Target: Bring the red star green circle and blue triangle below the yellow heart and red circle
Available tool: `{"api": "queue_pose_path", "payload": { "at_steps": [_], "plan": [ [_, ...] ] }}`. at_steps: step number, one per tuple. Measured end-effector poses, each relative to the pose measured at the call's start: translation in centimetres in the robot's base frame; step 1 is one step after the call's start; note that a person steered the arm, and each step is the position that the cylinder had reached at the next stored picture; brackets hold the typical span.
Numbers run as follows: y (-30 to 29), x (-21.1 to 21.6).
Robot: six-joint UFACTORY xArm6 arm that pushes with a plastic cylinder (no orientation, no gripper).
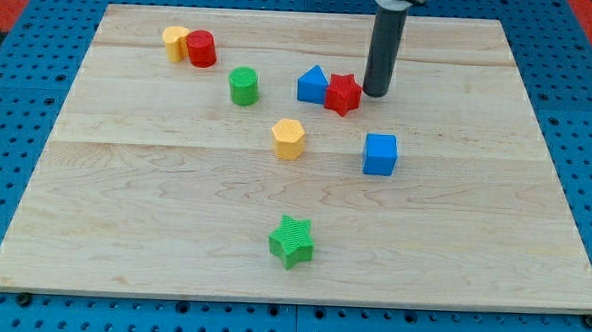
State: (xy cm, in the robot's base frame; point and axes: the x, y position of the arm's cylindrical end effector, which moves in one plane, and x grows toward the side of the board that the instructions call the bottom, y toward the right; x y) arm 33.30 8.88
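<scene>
**Rod tip beside the red star, upper centre of the tabletop**

My tip (375, 93) rests on the wooden tabletop (153, 230) in the upper centre of the frame, just right of the red star (343, 94) and about touching it. The arm ends in a plain rod with no hand, so nothing is held. The blue triangle (313, 85) sits against the star's left side. Further left, apart from that pair, stands the green circle (243, 87). In the upper left, the yellow heart (174, 43) and red circle (201, 49) touch each other. Below the star lie a yellow hexagon (288, 139) and, to its right, a blue cube (380, 155). A green star (292, 241) sits alone in the lower centre.
</scene>
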Motion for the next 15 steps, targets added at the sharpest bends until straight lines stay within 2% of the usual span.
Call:
{"api": "queue_pose_path", "payload": {
  "at_steps": [2,3,4,5,6,7,8,9,10,11,12,13,15],
  "plan": [
    [-12.4,-3.6],
    [-3.4,-4.3],
    [5.1,-0.9],
    [3.8,1.8],
    [-10.1,-0.5],
    [-13.5,-0.6],
    [-5.8,-3.2],
    [-1.7,0.3],
    [-6.9,1.3],
    [-8.6,4.0],
    [-8.3,5.2],
    [-11.6,5.2],
    [-19.5,-0.2]
  ]
}}
